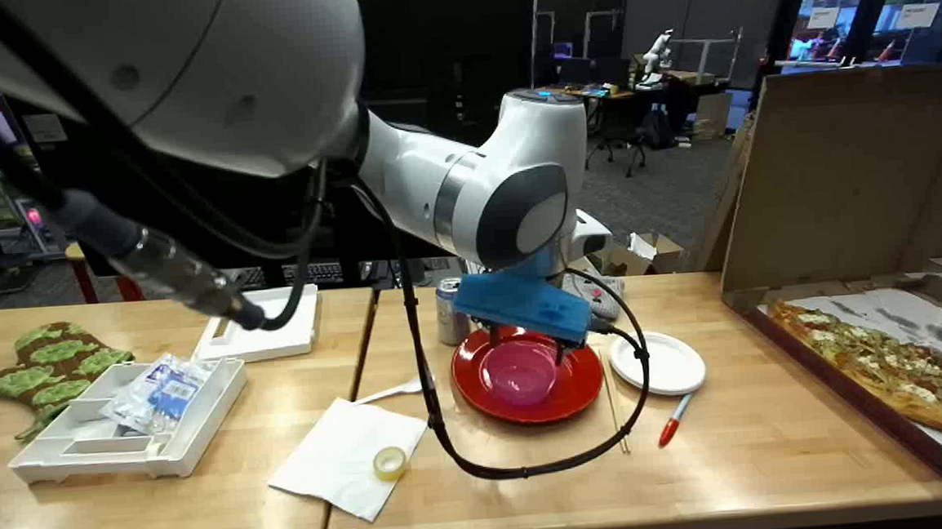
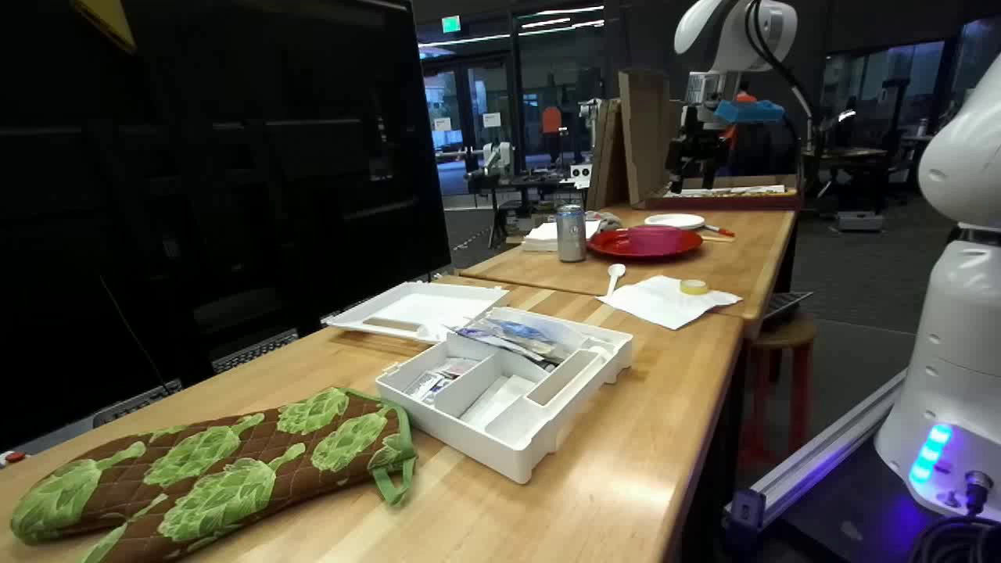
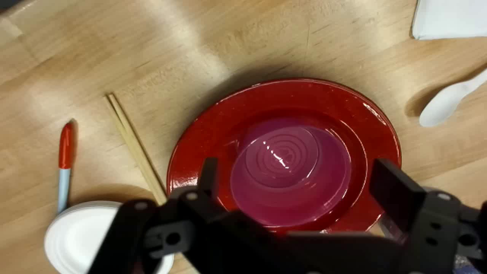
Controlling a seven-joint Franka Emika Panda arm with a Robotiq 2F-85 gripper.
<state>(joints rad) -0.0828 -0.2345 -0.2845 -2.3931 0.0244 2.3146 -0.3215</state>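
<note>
Bowl is seated on the red plate, gripper is positioned above the plate with jaws spread and nothing pinched, so alignment over the plate is judged done, while any grip on the bowl is not yet made.

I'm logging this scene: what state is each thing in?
Bowl: on the plate
Gripper: open, above the bowl
Pizza box: open, pizza inside
Plastic box: open, packets inside
Can: upright; whether opened, cannot tell
Marker: capped
Tape: flat on the napkin
Chopsticks: side by side
Oven mitt: lying flat
</note>
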